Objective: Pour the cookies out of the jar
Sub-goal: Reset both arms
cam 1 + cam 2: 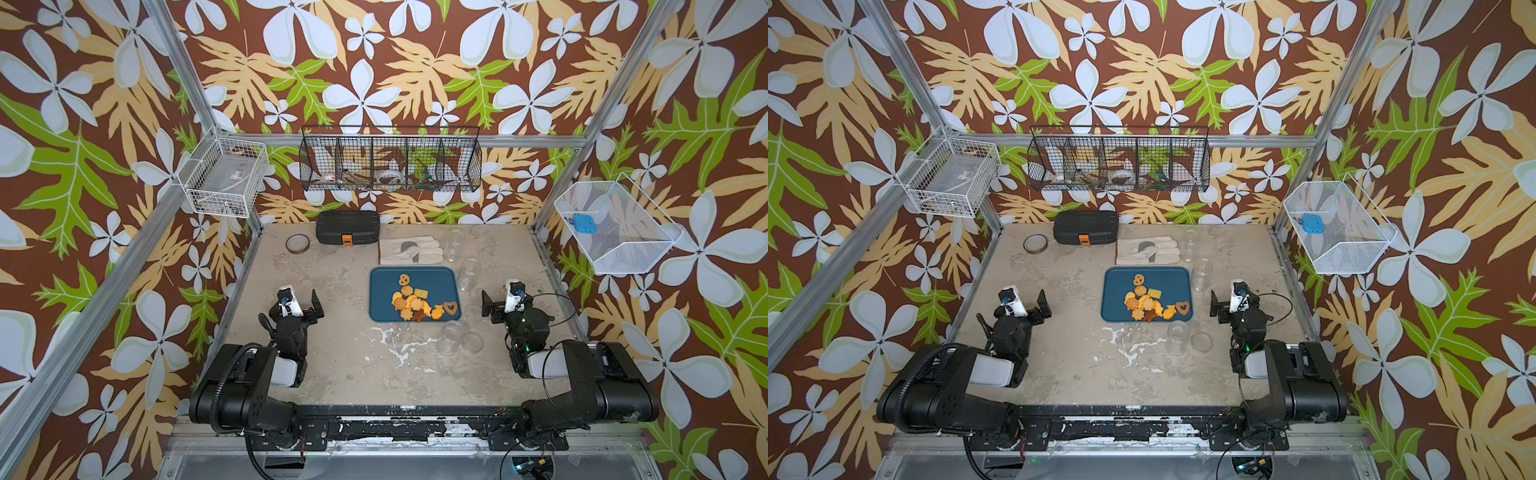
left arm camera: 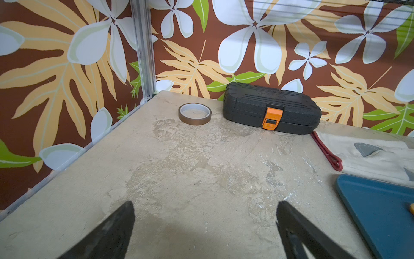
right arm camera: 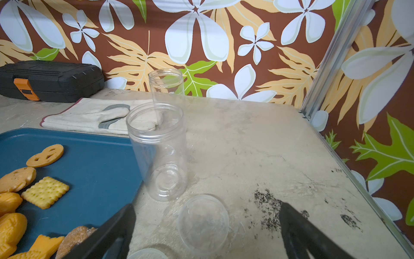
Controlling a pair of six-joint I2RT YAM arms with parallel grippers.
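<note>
Orange-yellow and brown cookies (image 1: 415,305) lie heaped on the blue tray (image 1: 384,278) between the arms, nearer the right tool (image 3: 206,208). An empty clear jar (image 3: 160,152) stands upright on the counter (image 1: 332,365), just beside the tray and ahead of that tool. The right tool and the left tool (image 2: 205,206) are both spread wide, touching nothing.

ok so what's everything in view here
cookies: about a dozen, orange-yellow and brown, on the tray
tray: one, blue, mid-table
jars: three, clear, empty, right of tray
lids: at least two, clear, near the jars
glove: one, off-white, behind the tray
case: one, black with orange latch, back
tape roll: one, brown, back left
wire baskets: three, two white, one black, on walls
left gripper: black, open, left of tray
right gripper: black, open, right of tray
</note>
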